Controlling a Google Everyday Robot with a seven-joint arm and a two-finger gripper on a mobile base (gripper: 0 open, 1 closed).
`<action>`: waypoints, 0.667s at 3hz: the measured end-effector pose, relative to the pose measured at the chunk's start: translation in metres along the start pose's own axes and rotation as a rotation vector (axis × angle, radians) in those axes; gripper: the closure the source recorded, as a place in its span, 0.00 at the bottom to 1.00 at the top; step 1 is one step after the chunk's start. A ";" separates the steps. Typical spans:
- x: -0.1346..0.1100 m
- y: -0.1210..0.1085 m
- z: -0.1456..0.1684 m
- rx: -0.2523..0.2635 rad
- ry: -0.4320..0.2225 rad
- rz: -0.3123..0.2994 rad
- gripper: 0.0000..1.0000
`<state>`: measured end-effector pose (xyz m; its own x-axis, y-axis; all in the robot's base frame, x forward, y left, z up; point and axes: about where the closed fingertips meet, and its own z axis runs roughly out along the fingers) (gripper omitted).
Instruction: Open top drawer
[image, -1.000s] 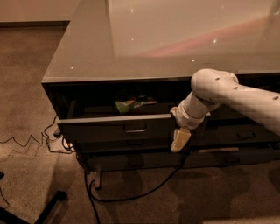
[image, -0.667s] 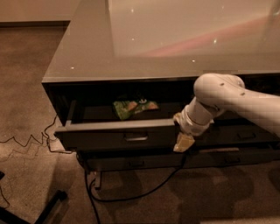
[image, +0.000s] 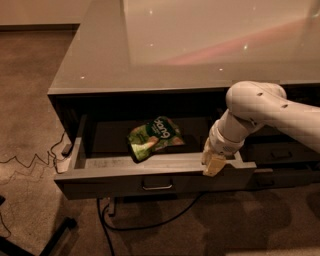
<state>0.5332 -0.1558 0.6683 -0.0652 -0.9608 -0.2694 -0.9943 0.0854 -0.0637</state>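
Note:
The top drawer (image: 110, 182) is a wide dark grey drawer pulled well out from under the counter. Its front has a small metal pull (image: 157, 186) at centre. A green snack bag (image: 154, 137) lies inside on the lighter grey floor. My gripper (image: 213, 163) hangs from the white arm (image: 265, 112) at the right end of the drawer front, its tan fingers (image: 216, 165) hooked over the top edge of the front panel.
The grey glossy countertop (image: 200, 45) lies above the drawer. Lower grey drawers (image: 280, 155) sit to the right behind the arm. Black cables (image: 145, 222) trail on the carpet under the drawer and to the left. A dark bar (image: 45, 240) lies at bottom left.
The drawer has slid further out toward the camera, showing more of its interior and the green bag. My gripper moved with the drawer front, outward.

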 end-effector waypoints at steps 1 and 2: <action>0.000 0.000 0.000 0.000 0.000 0.000 0.85; 0.000 0.000 0.000 0.000 0.000 0.000 0.62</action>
<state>0.5332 -0.1558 0.6683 -0.0652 -0.9608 -0.2694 -0.9943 0.0853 -0.0636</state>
